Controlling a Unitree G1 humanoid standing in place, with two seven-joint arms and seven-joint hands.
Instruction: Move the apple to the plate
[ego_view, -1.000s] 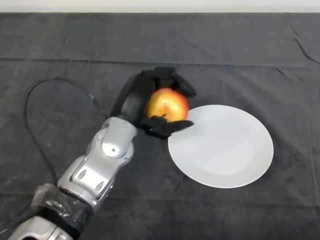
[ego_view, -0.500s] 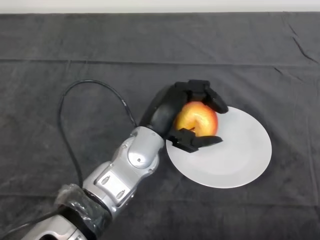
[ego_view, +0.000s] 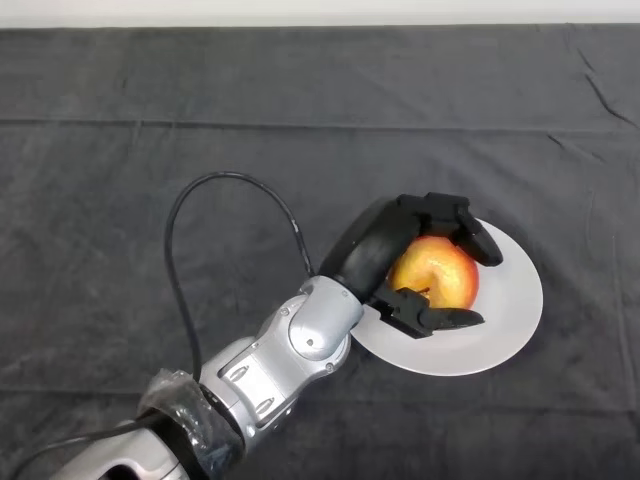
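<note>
A red and yellow apple (ego_view: 437, 277) is held in my left hand (ego_view: 385, 252), whose fingers curl over its top while the thumb wraps under its near side. Hand and apple are over the middle of the white plate (ego_view: 505, 322), which lies on the dark cloth right of centre. I cannot tell whether the apple touches the plate. My silver-grey forearm (ego_view: 290, 350) reaches in from the lower left and hides the plate's left edge.
The dark cloth (ego_view: 150, 180) covers the whole table. Its far edge runs along the top of the view.
My hand has carried the apple to the right and a little toward me, from the plate's left rim to above its middle. The grip on the apple is unchanged.
</note>
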